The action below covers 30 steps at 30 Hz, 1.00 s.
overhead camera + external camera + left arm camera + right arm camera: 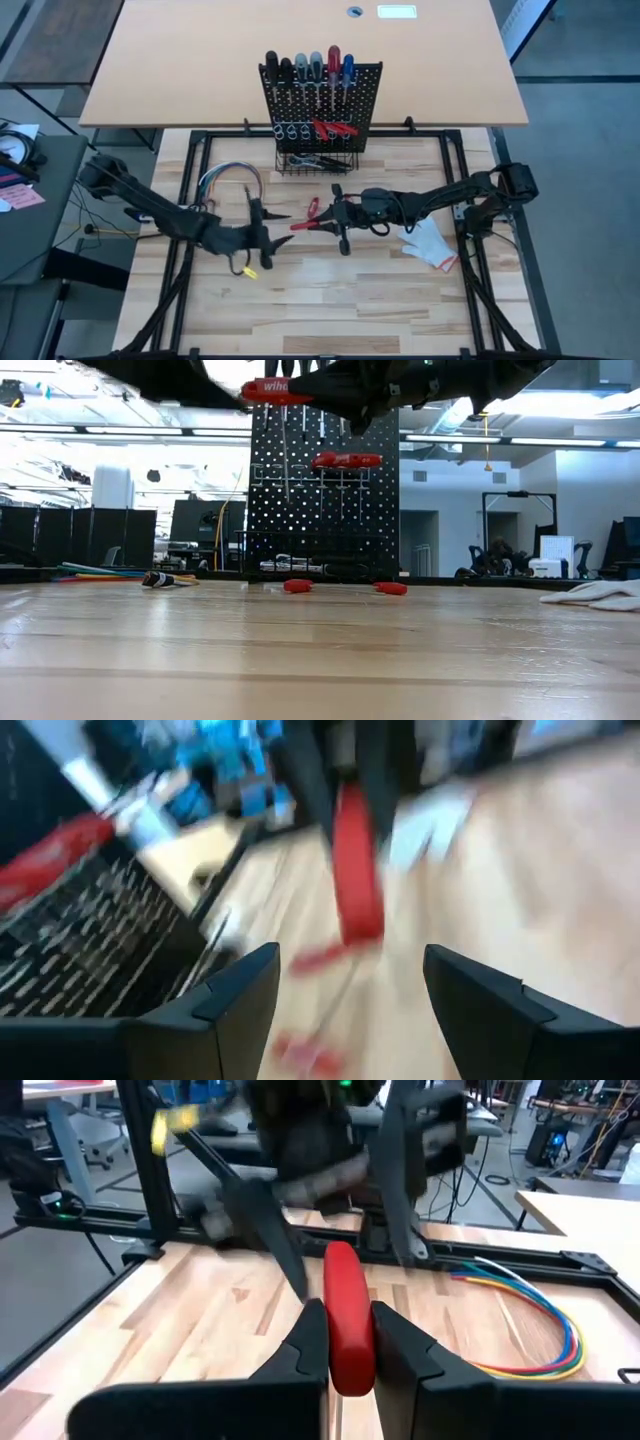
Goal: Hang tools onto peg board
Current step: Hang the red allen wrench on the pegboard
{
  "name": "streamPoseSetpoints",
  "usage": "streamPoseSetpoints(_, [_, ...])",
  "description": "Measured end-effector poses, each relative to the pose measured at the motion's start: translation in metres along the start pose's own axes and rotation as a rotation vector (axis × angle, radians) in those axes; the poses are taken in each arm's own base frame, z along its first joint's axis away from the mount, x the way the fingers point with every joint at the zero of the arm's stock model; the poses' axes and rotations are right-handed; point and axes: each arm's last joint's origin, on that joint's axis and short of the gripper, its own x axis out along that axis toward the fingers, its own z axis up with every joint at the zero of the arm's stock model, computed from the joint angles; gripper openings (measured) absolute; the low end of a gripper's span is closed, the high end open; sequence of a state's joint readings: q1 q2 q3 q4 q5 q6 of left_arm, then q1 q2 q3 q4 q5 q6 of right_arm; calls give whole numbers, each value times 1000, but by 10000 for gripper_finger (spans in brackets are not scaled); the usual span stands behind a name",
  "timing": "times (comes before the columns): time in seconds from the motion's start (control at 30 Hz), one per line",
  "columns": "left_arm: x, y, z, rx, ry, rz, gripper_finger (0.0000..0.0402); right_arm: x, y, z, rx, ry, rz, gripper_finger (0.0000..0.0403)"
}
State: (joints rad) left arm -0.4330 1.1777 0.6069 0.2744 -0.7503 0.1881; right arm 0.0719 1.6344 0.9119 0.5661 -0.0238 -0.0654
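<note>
Red handle clamped between its fingers, the right gripper [345, 1342] held a screwdriver [308, 222] above mid-table, white lettering "wiha" partly legible (low view only). Facing it, the left gripper [350, 985] stood wide apart, gripping nothing. Behind both, the peg board [368, 100] carried more tools [308, 66] in its rings.

- The tool's red handle ends short of the right wrist view's bottom edge, the tool's tip unseen.
- In the left wrist view the peg board [90, 945] is smeared by blur.
- The low view's top edge crops both arms.
</note>
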Motion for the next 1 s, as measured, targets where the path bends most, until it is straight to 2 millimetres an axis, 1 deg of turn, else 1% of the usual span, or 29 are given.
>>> streamPoseSetpoints(0.07, [-2,6,2,-76,-90,-14,241,0,0,0,0,1,0,39])
streamPoseSetpoints(0.13, [0,9,1,-111,-123,-19,241,0,0,1,-5,-9,-1,39])
streamPoseSetpoints(0.3, [10,11,-1,-158,-138,-128,241,0,0,2,-12,-22,-2,39])
streamPoseSetpoints(0.43, [11,11,1,-173,-152,-137,226,0,0,2,-12,-22,-2,39])
streamPoseSetpoints(0.6, [11,13,3,-200,-176,-133,174,0,0,2,-9,-24,-1,39])
streamPoseSetpoints(0.8, [14,17,1,-223,-157,-125,103,0,2,3,-8,-26,-3,39])
streamPoseSetpoints(1.0, [15,17,1,-226,-157,-140,44,0,2,2,-12,-24,-3,39])
